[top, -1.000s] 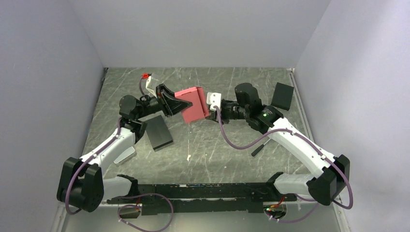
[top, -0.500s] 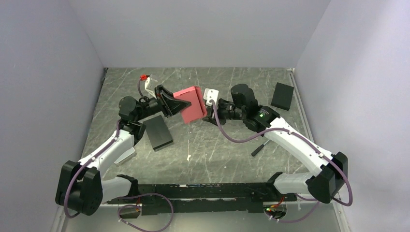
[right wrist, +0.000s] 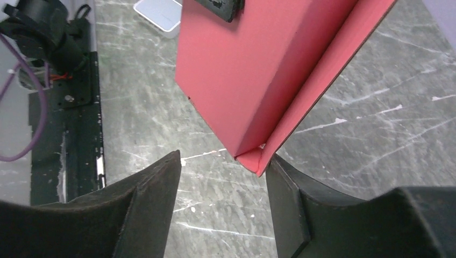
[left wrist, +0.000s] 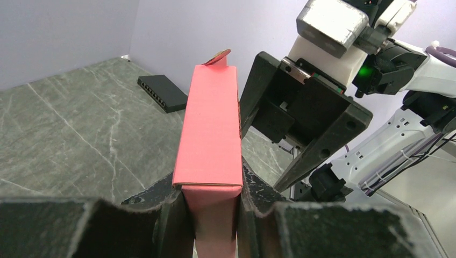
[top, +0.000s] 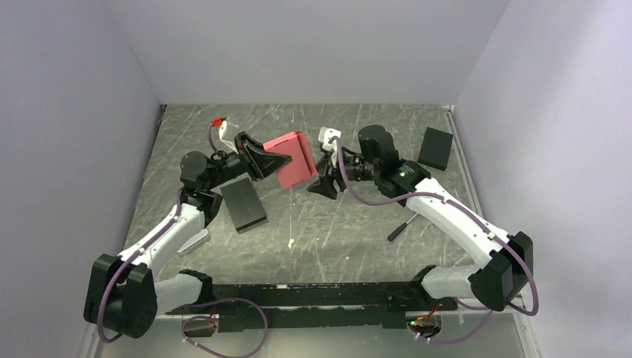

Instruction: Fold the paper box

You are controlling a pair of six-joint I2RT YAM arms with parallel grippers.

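Above the middle of the table [top: 350, 224], toward its far side, the paper box [top: 293, 158] is held in the air, not lying on the surface. It is one piece of thin red-pink cardboard, smooth and matte, without any print, folded into a flat rectangular body with sharp creases. From the left wrist view it looks like a narrow long slab [left wrist: 211, 134] with a small rounded tab at its far end. From the right wrist view one broad face [right wrist: 253, 70] and a loose side panel meet in a pointed lower corner.

The left pincer [top: 279, 160] is closed narrowly on the near end of the box, one black finger pressed flat on each broad side. The right pincer [top: 322, 171] stands wide, just beside the opposite edge. The pointed corner hangs between its two dark, rough-textured fingers [right wrist: 290, 204] – very close to one, but I cannot tell if it touches.

The table has a grey-green stone pattern with many pale scratches. On it I count two black boxes: one [top: 244, 205] near the left arm, one [top: 435, 148] far on the right side – both flat and rectangular.
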